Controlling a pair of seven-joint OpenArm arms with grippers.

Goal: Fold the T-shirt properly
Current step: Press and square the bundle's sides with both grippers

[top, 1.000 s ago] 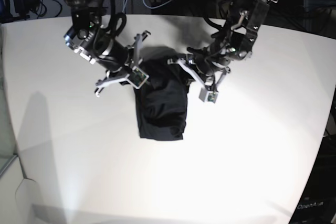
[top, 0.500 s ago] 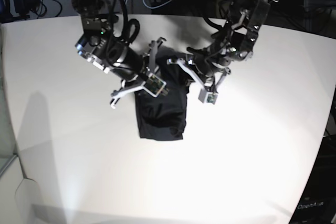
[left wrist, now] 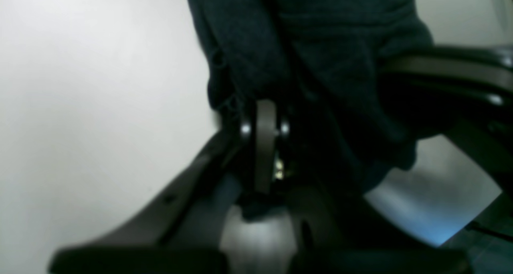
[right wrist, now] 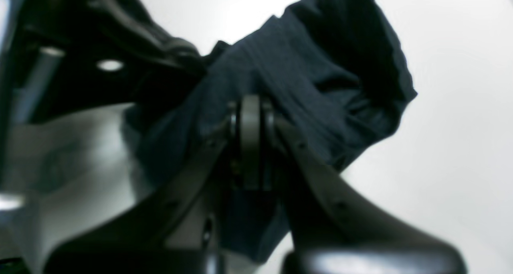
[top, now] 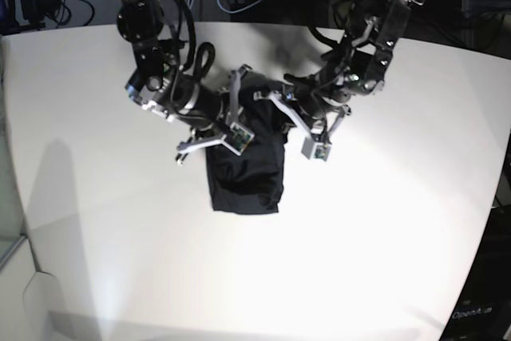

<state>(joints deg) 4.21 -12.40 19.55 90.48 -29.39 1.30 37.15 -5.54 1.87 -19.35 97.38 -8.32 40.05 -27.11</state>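
Two closed grips are seen on the T-shirt (top: 246, 177), a compact black bundle at mid-table (top: 383, 237): the right gripper (right wrist: 250, 105) is pinched shut on one upper edge, the left gripper (left wrist: 264, 109) on the other. The fabric is judged thin, light, limp and somewhat slippery, best taken by doubled edges or corners.

**A big white counter with one black shirt**

The counter (top: 383, 221) is white and smooth, with a curved far edge. A bright patch of light shines on its middle. One thing lies on it: the black T-shirt (top: 246, 177), bunched into a small dark pile near the middle, a bit toward the back. Its near end lies flat on the white top.
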